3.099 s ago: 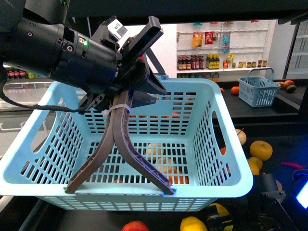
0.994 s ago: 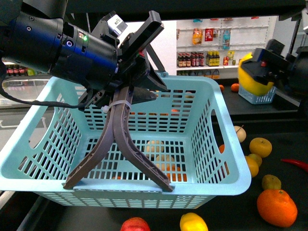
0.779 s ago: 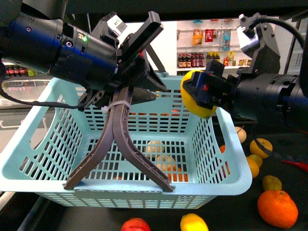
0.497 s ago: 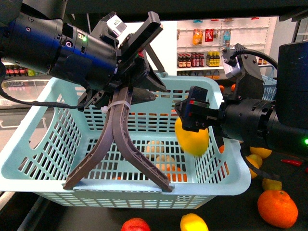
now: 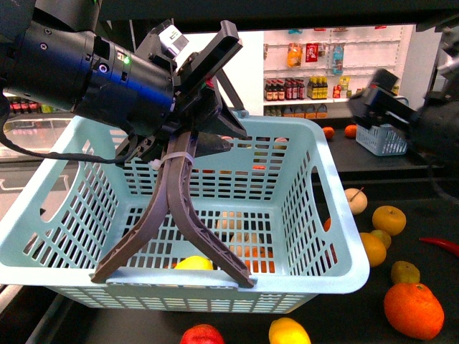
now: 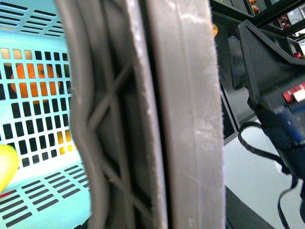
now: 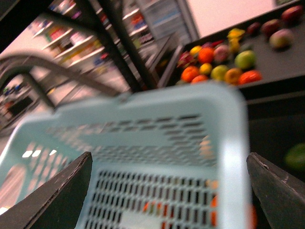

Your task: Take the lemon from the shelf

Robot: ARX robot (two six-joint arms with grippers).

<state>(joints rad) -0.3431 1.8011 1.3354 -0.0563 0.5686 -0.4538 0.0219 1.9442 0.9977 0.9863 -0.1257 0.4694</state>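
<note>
Front view: over the shelf [image 5: 430,204] hangs the pale blue basket [image 5: 308,281]. The left gripper [image 5: 172,278] is clamped on its handle. The right gripper [image 5: 380,107] is spread wide and empty, and should draw away without clipping the rim. Inside lies the lemon [image 5: 193,263], against the front wall.

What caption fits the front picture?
A lemon lies in the basket, left tool closed on its handle, right tool empty.
</note>
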